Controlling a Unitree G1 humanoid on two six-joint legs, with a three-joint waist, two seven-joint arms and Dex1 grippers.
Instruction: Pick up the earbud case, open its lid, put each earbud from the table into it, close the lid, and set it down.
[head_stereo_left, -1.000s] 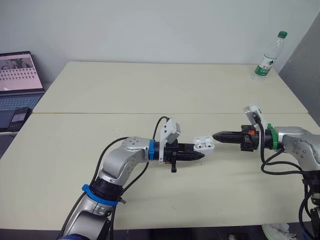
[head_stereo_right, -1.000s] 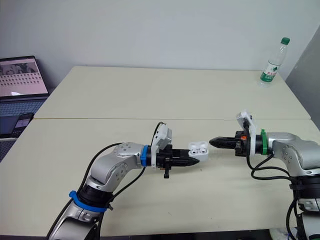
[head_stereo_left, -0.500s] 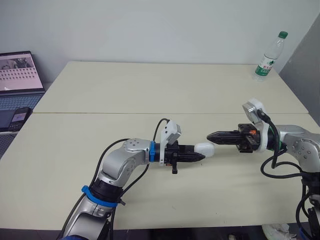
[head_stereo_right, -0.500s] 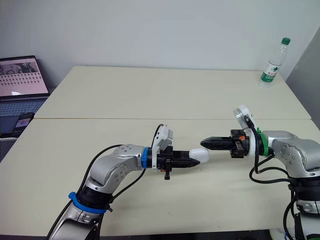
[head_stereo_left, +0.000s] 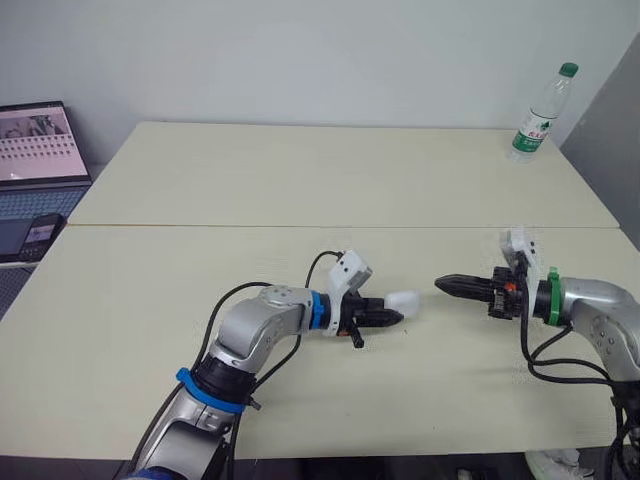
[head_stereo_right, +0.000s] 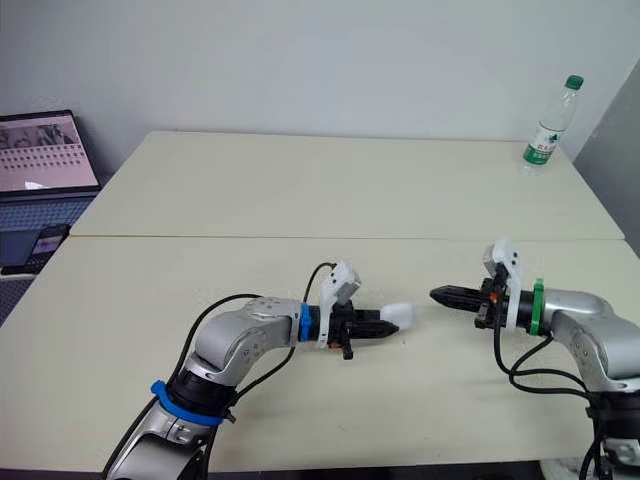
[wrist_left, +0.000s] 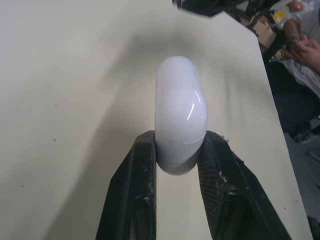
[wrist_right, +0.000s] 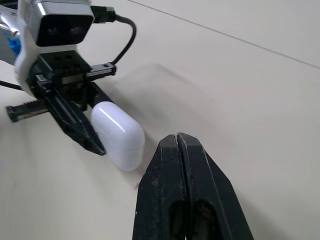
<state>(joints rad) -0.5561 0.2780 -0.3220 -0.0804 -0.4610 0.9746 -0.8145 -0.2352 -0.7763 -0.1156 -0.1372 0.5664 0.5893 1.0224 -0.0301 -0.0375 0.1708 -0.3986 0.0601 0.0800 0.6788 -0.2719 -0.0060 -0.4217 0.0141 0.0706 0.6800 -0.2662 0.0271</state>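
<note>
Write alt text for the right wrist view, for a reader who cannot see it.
The left end effector grips a closed white earbud case over a cream table. The right end effector, shut and empty, points toward the case without touching it.

- Earbud case: lid shut, interior hidden. One end is covered between the fingers of the left gripper. Whether it touches the table cannot be told.
- Laptop, far left: cut off by the picture's edge; screen content too small to read.
- Phone, just near of the laptop: display too small to read.
- Bottle, far right: label print illegible.
- Person's hand, left wrist view: blurred, cut off at the edge.
</note>
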